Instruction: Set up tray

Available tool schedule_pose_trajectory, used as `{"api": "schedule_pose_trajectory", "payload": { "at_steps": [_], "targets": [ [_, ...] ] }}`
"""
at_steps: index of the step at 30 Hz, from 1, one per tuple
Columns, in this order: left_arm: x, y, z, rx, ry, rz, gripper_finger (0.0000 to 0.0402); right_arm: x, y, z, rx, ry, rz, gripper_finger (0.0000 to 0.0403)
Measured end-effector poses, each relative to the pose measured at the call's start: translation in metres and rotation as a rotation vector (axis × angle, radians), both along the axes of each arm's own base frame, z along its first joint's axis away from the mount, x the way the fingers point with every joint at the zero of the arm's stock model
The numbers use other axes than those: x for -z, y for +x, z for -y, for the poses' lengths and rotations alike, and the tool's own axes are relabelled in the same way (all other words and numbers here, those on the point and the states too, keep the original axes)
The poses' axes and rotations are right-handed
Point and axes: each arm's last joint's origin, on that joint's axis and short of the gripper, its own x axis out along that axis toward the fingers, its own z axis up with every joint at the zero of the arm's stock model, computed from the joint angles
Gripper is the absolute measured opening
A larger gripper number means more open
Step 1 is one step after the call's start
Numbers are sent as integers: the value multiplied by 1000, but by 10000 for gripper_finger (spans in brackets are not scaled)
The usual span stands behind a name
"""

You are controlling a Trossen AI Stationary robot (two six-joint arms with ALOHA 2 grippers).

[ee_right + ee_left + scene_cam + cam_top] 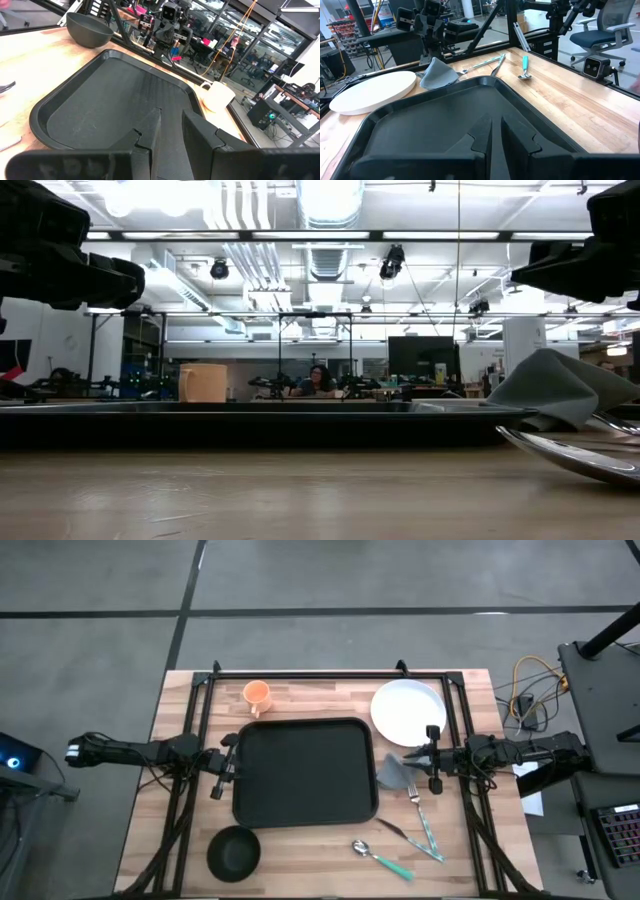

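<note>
At the middle of the wooden surface [300, 850] lies the tray [305, 772], flat and bare, with everything else ranged around it rather than on it, which suggests the setting-up has not begun. The orange cup [257, 694] stands just beyond its far left corner, the white plate [407, 710] off its far right corner, and the black bowl [234, 851] near its front left corner. A grey napkin [393, 771] sits just beside the tray's right edge, with a fork [425, 815], a knife [408, 835] and a teal-handled spoon [381, 856] scattered to the front right.

Both arms face the tray from opposite sides. The left pincer [231, 766] hovers at the tray's left edge with fingers drawn together on nothing. The right pincer [430, 759] hangs over the napkin and the plate's rim, fingers slightly parted and empty, likely placed to take one of those first.
</note>
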Motion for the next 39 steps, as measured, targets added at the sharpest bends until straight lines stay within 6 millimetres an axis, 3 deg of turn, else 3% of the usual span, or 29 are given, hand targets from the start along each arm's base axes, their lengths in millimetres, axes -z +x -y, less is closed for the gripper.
{"api": "schedule_pose_trajectory", "payload": {
  "at_steps": [21,31,34,39],
  "targets": [
    [-5,1,0,5,21,61,22,0,0,0,0,0,0,68],
    [-34,0,0,2,172,400,22,0,0,0,0,0,0,68],
    [-47,-3,-1,-44,301,570,22,0,0,0,0,0,0,68],
    [-69,-13,-1,-104,375,833,22,0,0,0,0,0,0,68]
  ]
}}
